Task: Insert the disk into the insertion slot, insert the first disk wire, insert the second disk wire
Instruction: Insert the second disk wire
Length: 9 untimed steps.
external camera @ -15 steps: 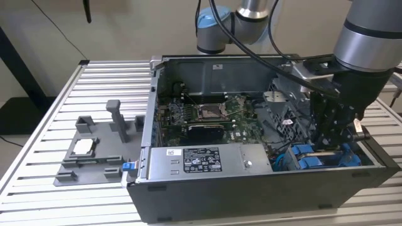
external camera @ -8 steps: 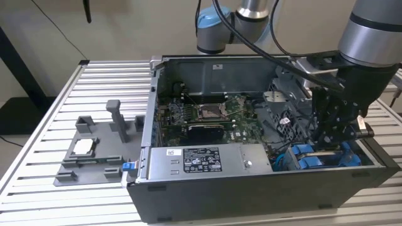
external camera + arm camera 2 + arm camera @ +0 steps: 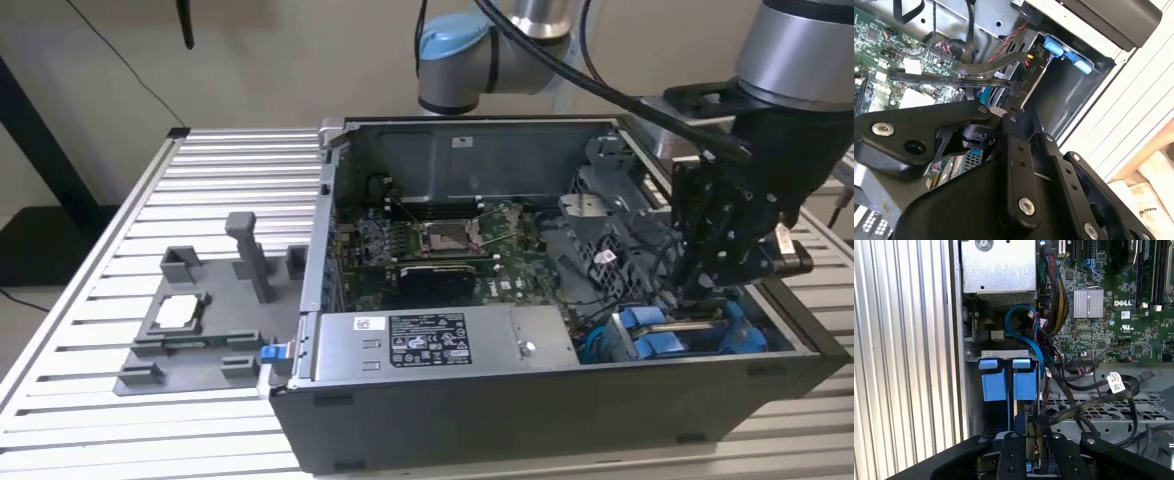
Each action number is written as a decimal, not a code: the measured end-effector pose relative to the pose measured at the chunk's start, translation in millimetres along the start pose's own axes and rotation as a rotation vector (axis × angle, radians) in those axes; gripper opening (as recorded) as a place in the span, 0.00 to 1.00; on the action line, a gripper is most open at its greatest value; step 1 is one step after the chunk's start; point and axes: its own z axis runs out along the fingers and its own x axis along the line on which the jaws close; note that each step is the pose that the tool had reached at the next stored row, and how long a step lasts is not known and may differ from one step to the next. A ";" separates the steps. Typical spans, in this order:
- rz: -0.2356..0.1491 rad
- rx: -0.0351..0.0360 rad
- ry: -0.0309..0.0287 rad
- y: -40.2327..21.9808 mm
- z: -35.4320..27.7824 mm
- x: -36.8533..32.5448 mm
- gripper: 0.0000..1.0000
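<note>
My gripper [image 3: 699,296] reaches down into the open computer case at the exterior view's right, just above the insertion slot [image 3: 747,350], a small grey metal bay. The blue carrier tabs of the disk [image 3: 1006,379] sit at the mouth of the slot [image 3: 1004,355]; the drive body is mostly hidden inside. In the second wrist view my gripper [image 3: 1015,107] is shut on a black wire connector [image 3: 1021,90] that trails black cables, held close to the disk's end by the blue tabs [image 3: 1066,54]. In the first wrist view my gripper [image 3: 1029,440] stands right behind the blue tabs.
A grey labelled power-supply box [image 3: 427,340] fills the case front, with the green motherboard [image 3: 454,250] behind it. Black cables [image 3: 1089,390] loop over a perforated cage [image 3: 1104,412]. A blue cable [image 3: 1021,322] curls near the slot. A grey fixture [image 3: 200,320] lies on the slatted table.
</note>
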 end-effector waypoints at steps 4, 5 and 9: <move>0.000 -0.0001 -0.0001 -0.5 -8.7 0.4 0.24; 0.000 0.0000 -0.0001 -0.6 -10.6 0.5 0.24; 0.000 0.0000 -0.0003 -0.8 -13.5 0.6 0.24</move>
